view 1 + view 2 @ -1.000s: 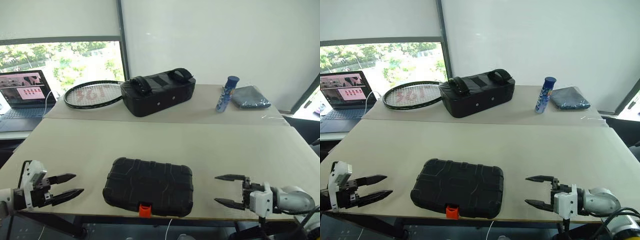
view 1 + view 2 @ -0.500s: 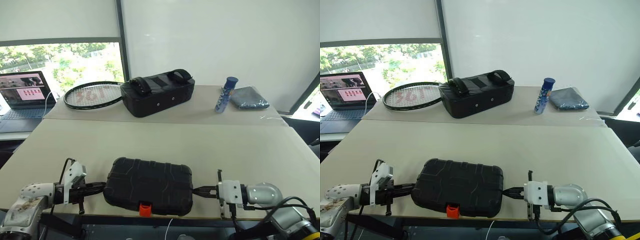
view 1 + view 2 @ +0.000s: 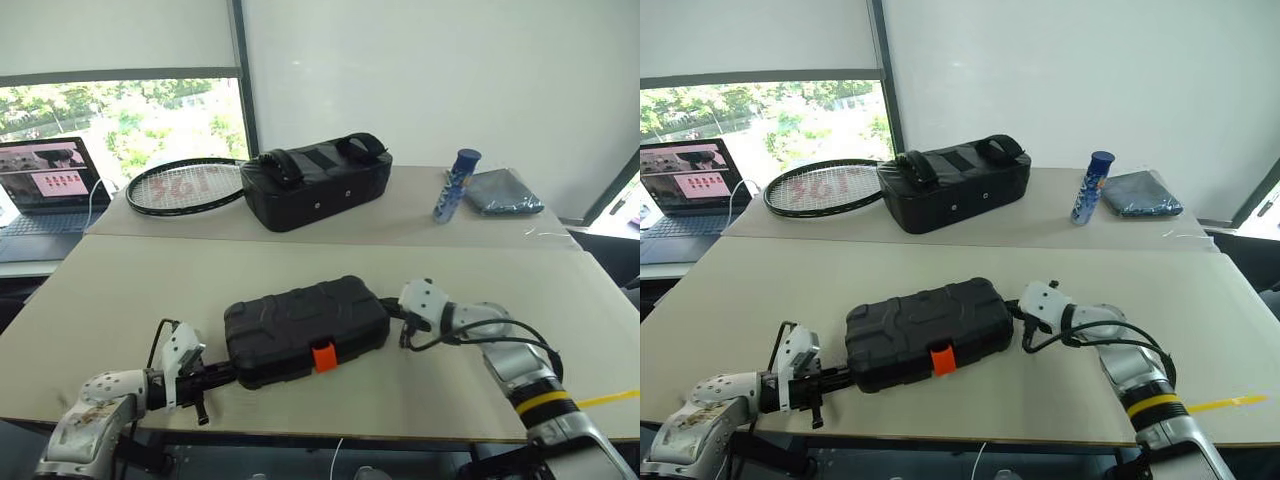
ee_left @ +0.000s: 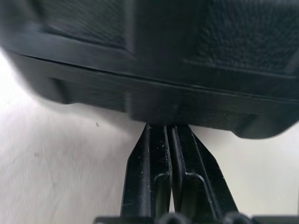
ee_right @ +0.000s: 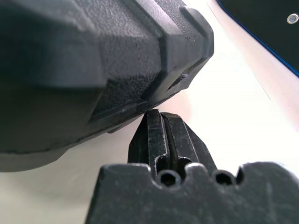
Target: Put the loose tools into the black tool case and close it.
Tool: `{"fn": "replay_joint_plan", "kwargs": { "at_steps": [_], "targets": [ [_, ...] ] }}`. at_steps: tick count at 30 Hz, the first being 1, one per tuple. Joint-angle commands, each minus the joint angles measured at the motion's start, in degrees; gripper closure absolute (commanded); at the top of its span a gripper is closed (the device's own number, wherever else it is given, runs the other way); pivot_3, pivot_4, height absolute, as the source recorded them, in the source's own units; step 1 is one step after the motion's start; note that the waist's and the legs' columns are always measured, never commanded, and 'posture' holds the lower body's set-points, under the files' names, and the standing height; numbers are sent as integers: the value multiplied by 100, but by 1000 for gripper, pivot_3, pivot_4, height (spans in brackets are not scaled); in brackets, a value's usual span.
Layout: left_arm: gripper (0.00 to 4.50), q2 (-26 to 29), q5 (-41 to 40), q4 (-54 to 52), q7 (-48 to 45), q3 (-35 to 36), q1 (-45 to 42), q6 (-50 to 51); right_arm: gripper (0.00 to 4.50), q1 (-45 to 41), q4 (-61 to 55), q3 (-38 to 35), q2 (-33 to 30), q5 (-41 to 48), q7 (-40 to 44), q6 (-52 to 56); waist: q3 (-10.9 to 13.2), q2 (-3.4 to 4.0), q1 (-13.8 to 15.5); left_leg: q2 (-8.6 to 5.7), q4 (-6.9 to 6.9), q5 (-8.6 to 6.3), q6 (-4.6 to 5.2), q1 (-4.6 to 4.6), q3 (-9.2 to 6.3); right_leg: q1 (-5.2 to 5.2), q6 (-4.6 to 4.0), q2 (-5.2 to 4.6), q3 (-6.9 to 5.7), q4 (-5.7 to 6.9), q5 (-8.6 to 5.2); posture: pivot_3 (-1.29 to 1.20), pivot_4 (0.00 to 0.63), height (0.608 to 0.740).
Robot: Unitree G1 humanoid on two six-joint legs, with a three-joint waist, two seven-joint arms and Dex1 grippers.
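Pressing against opposite ends of the closed, ribbed black hard-plastic tool case (image 3: 305, 329), the left gripper (image 3: 218, 376) and right gripper (image 3: 391, 310) had their fingers pressed together.

Bright, even daylight enters through the window (image 3: 130, 110) at far left, slightly overexposed; the pale matte surface (image 3: 330, 270) shows soft shadows; wrist views blur the ribbed black hard-plastic case (image 4: 154, 56) up close

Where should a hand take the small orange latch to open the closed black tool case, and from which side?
Take the orange latch by its free lower edge, coming from the table's near side: it sits mid-way along the front wall of the black tool case, facing the robot and sticking out slightly, so a fingertip could probably hook under it.
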Motion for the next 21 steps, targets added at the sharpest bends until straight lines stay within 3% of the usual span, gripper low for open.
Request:
{"fn": "replay_joint_plan", "kwargs": {
  "at_steps": [1,7,11,16,21],
  "targets": [
    [4322,344,-312,-293,-389,339,177,-95,4500,255,-381,-393,-398,66,73,14,0,0,10,-3,0,0,0,-1,0,0,1,-4,0,0,0,0,150,740],
    [4322,1188,-583,-39,-1384,546,333,34,4500,1256,-1048,-987,-1113,567,551,-210,2,3,44,-10,1,-2,3,2,2,7,6,-12,-4,-7,-2,0,150,740],
    [4322,1445,-1164,-57,-1727,602,-220,601,4500,2172,-2227,-1297,-1351,1468,1171,84,4,5,-3,-5,0,-1,3,15,4,13,7,-2,0,0,-4,0,150,740],
    [4322,999,-1461,100,-1231,260,-1803,1217,4500,3206,-3878,-1262,-1437,2124,1251,897,5,6,16,0,10,-1,3,17,-2,23,40,7,-2,1,-21,0,150,740],
    [4322,246,-708,605,-822,-707,-3129,1037,4500,3336,-4851,-572,-860,1855,484,1737,2,1,-3,-6,23,-1,3,15,-4,26,46,7,2,1,-17,0,150,740]
  ]
}}
